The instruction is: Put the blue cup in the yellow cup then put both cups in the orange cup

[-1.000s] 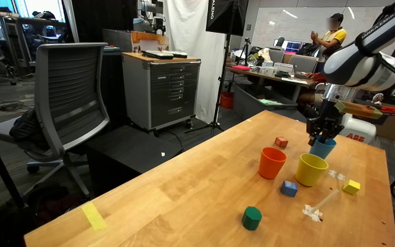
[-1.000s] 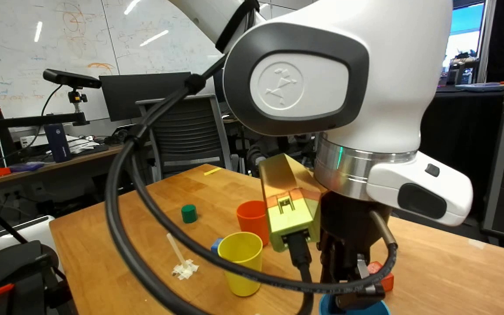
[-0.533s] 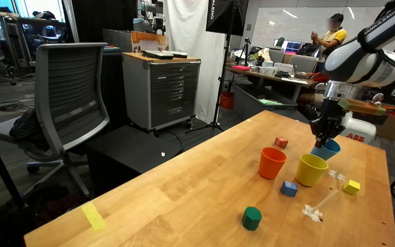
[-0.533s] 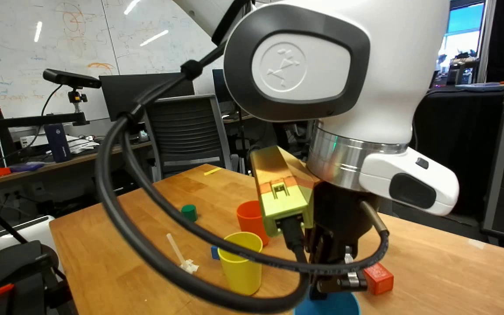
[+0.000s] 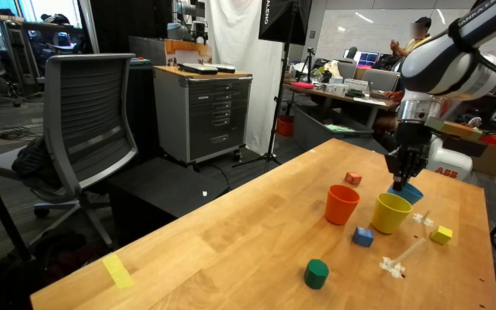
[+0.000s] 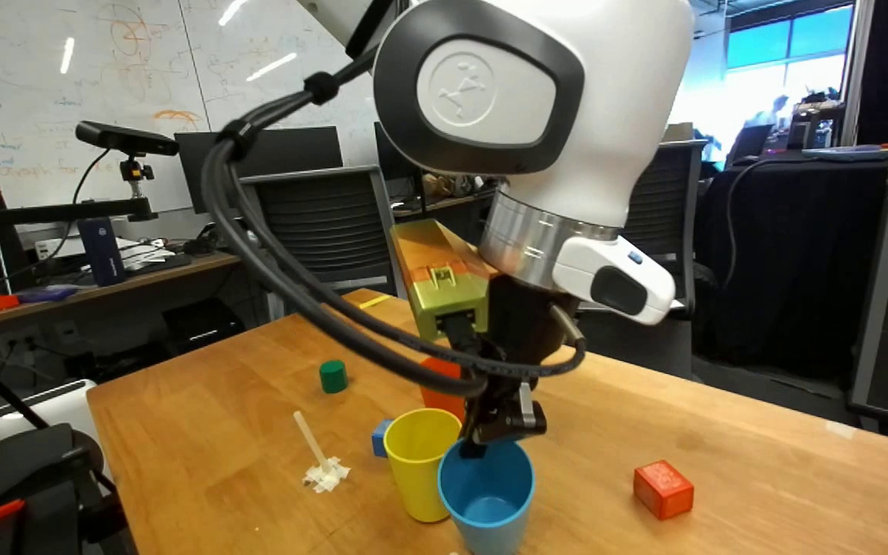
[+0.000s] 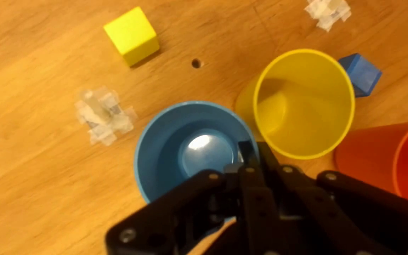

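One round, tapered, light-blue plastic cup (image 7: 197,152): its rim is clenched by the black two-fingered gripper (image 7: 256,150), one jaw inside, one outside; whether its base touches the brown wooden table (image 5: 230,245) cannot be told. One round, tapered, yellow plastic cup (image 5: 390,215): stands upright, just nearer than the blue cup in an exterior view. One round, tapered, orange-red plastic cup (image 5: 342,206): stands upright, left of the yellow cup. One blue block (image 5: 363,237): lies nearer than both.
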{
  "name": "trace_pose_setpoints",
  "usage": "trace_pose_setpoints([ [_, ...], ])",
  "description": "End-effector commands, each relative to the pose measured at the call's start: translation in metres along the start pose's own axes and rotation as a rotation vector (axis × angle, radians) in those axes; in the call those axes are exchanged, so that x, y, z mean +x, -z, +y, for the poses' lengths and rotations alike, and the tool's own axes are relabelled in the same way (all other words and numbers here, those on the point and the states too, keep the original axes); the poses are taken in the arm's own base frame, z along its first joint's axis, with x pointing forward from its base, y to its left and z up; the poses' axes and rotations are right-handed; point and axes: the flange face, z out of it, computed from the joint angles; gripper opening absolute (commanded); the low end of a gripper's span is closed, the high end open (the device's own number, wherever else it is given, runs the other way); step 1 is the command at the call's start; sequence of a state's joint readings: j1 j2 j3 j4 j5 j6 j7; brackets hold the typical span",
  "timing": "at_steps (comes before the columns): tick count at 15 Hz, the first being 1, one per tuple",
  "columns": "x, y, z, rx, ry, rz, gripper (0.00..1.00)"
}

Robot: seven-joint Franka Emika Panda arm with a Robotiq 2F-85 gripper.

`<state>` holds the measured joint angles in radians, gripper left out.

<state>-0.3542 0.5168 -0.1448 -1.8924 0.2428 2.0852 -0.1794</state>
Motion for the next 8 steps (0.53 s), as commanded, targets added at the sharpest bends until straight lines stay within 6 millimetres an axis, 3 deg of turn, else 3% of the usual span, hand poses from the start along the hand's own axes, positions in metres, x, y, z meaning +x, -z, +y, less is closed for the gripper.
trace_pose_setpoints([
  [1, -0.023, 0.024, -0.032, -0.008, 0.070, 0.009, 0.01],
  [8, -0.057, 0.082, -0.054, -0.078, 0.153, 0.042, 0.01],
])
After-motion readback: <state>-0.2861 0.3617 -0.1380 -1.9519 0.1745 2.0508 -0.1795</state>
